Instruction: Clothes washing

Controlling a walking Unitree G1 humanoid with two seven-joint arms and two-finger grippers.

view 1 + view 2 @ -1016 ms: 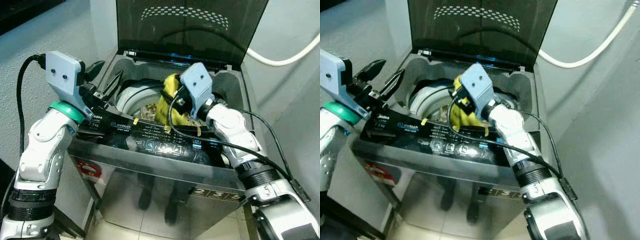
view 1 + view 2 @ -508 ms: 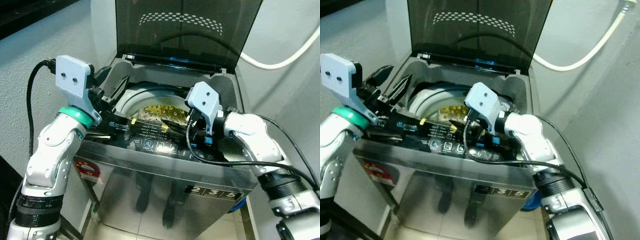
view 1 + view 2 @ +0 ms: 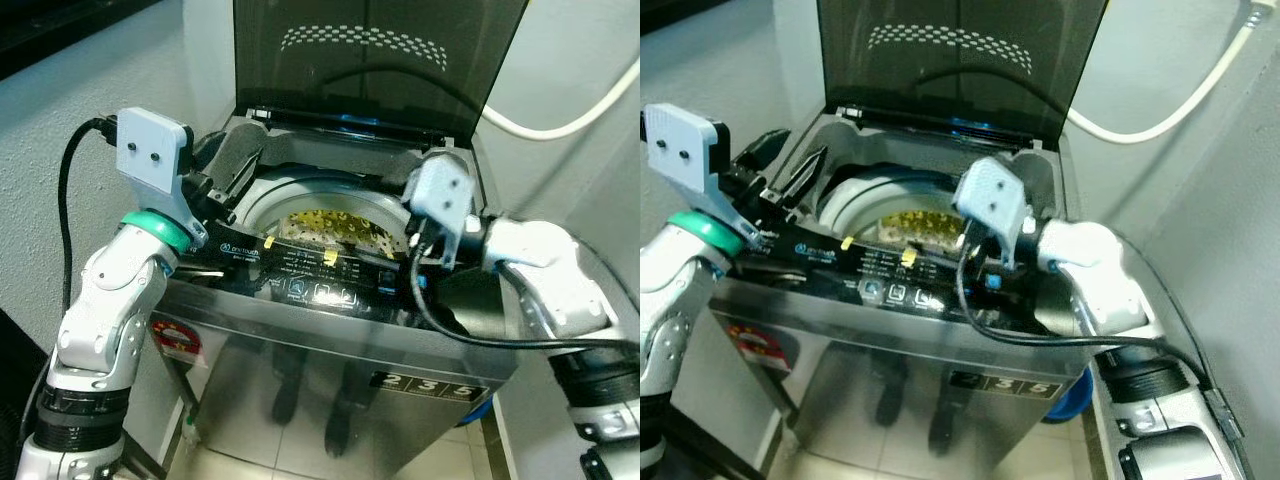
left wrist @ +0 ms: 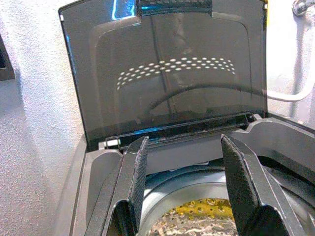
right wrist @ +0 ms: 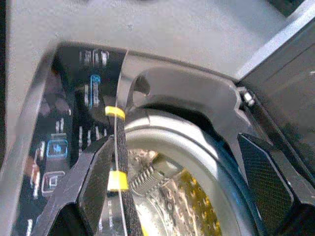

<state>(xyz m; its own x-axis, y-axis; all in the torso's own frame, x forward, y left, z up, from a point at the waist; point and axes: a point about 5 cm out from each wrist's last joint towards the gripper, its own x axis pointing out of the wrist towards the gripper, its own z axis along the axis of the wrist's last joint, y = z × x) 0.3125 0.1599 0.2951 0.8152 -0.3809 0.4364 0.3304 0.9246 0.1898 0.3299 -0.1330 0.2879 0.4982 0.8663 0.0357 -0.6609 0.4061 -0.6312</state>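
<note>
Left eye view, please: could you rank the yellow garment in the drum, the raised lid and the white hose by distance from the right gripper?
From the right gripper, above the control panel:
1. Yellow garment, down in the drum beside it.
2. Raised lid, upright behind the tub.
3. White hose, on the wall at far right.

Right gripper (image 5: 177, 191) released yellow garment (image 3: 335, 225) into drum (image 3: 300, 195), withdrew open toward right rim.

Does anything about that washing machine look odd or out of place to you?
Only small things. Three bits of yellow tape are stuck on the front edge of the washing machine, above its control panel, which is unusual. Otherwise the lid stands open and a yellow cloth lies in the drum. Nothing looks spilled or broken.
</note>
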